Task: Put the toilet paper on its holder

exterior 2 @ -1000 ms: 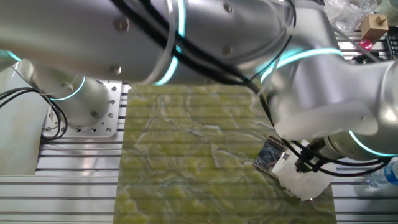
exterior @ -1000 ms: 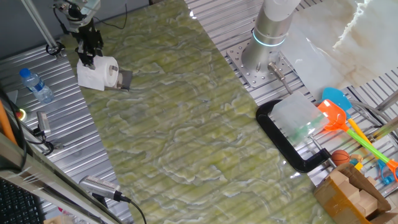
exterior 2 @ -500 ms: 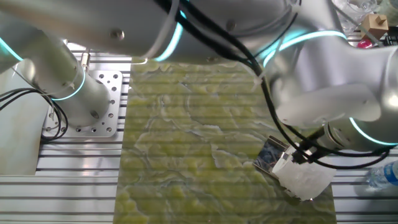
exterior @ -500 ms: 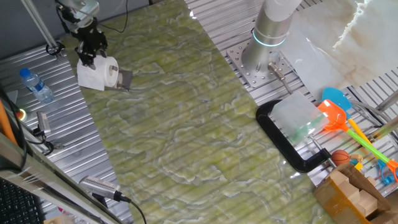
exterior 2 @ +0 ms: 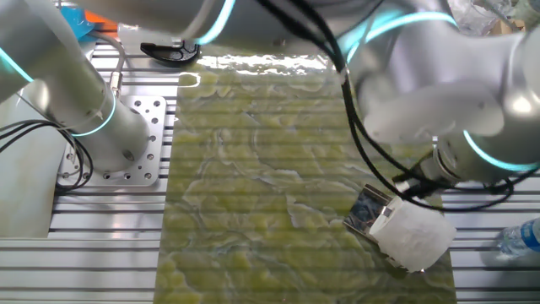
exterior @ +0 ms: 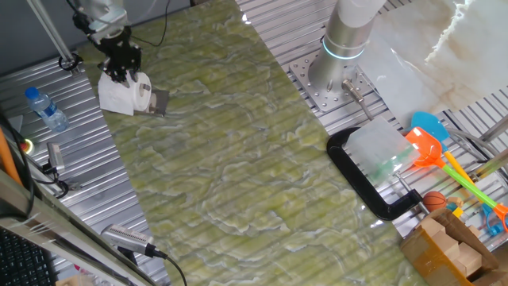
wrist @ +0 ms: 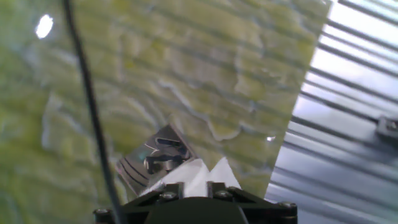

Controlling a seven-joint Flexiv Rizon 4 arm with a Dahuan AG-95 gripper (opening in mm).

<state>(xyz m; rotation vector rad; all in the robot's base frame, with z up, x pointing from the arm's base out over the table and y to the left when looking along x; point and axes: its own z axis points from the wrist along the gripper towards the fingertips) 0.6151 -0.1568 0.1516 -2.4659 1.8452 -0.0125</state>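
Note:
The toilet paper (exterior: pixel 121 94) is a white roll lying on its side at the mat's far left corner. Its hollow core faces the holder (exterior: pixel 159 101), a small dark metal plate touching that end. In the other fixed view the roll (exterior 2: pixel 413 237) sits against the shiny plate (exterior 2: pixel 368 210). My gripper (exterior: pixel 125 74) hovers just above the roll's top with its black fingers apart and nothing in them; it also shows in the other fixed view (exterior 2: pixel 415 191). In the hand view the gripper (wrist: pixel 189 185) looks down at the roll (wrist: pixel 200 175) and the plate (wrist: pixel 155 157).
A clear water bottle (exterior: pixel 45 109) lies on the metal slats left of the roll. A black C-shaped frame (exterior: pixel 357 179) with a clear block sits at the right, beside the robot base (exterior: pixel 337 75). Plastic toys (exterior: pixel 444 155) and a cardboard box (exterior: pixel 448 246) crowd the right edge.
My gripper has moved a little to the right and slightly up over the roll, its fingers drawing closer together. The roll and plate have stayed put.

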